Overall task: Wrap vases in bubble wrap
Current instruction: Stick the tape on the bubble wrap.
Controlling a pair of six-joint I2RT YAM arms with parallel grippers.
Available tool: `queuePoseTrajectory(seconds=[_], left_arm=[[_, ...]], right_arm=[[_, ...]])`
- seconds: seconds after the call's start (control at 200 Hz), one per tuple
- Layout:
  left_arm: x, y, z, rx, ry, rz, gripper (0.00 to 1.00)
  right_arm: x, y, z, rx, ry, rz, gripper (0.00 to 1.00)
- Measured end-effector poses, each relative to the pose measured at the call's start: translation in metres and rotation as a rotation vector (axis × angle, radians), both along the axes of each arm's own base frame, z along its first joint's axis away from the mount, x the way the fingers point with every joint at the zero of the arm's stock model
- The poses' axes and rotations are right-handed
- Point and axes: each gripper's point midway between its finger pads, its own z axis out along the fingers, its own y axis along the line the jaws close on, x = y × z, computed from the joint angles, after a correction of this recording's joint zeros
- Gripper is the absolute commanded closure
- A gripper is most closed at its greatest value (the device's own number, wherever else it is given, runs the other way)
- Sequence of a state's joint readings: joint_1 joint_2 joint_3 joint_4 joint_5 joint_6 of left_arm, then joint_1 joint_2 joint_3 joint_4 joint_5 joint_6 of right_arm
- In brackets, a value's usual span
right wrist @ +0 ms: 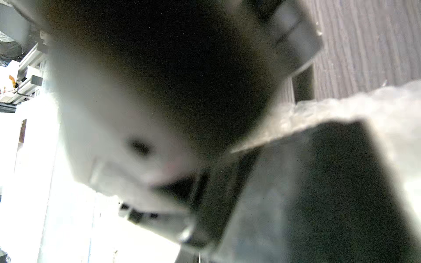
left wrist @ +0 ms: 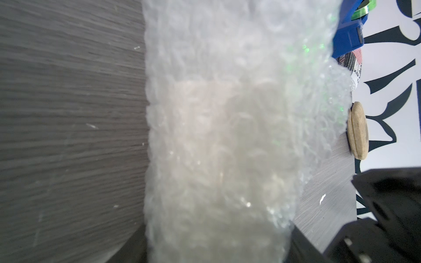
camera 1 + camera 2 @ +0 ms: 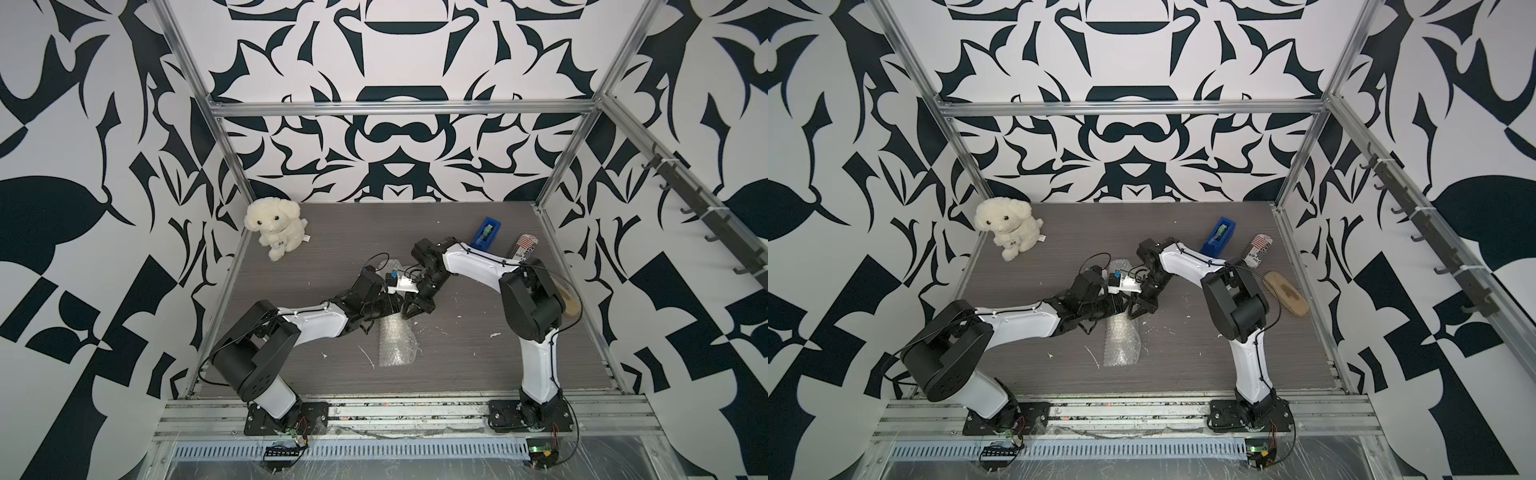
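The bubble wrap [image 3: 395, 340] lies as a long roll on the middle of the table in both top views [image 3: 1120, 338]. In the left wrist view it fills the middle [image 2: 227, 57], and a pale cream shape, the vase [image 2: 211, 127], shows dimly through it. My left gripper [image 2: 215, 250] straddles the roll, a dark finger lying against each side. It sits over the roll's middle [image 3: 388, 309]. My right gripper [image 3: 409, 316] is shut, tips down at the wrap right beside the left one. Whether it pinches a fold is hidden by blur.
A cream plush dog [image 3: 274, 226] sits at the back left. A blue tape dispenser [image 3: 486, 232], a red-striped can [image 3: 524, 247] and a flat wooden oval [image 3: 1285, 293] lie along the right side. White scraps dot the grey table [image 3: 332, 249].
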State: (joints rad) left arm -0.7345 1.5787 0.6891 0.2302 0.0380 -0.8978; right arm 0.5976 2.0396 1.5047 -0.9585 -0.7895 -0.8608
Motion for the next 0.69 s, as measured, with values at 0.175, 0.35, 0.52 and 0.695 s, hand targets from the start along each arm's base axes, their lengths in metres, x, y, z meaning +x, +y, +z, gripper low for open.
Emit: queuePoseTrajectory(seconds=[0.175,0.35,0.52,0.695], left_arm=[[0.003,0.004,0.002,-0.009,-0.022,0.032,0.11],[0.005,0.007,0.001,-0.012,-0.04,0.054,0.1],[0.001,0.018,-0.002,0.007,-0.046,0.081,0.01],[0.0,0.027,0.011,-0.013,-0.081,0.108,0.0]], right_arm=[[0.0,0.001,0.003,0.003,0.004,0.0,0.92],[0.001,0.002,0.003,0.004,0.007,0.001,0.92],[0.0,0.006,0.0,0.012,0.025,0.005,0.92],[0.003,0.005,0.0,0.025,0.042,-0.007,0.92]])
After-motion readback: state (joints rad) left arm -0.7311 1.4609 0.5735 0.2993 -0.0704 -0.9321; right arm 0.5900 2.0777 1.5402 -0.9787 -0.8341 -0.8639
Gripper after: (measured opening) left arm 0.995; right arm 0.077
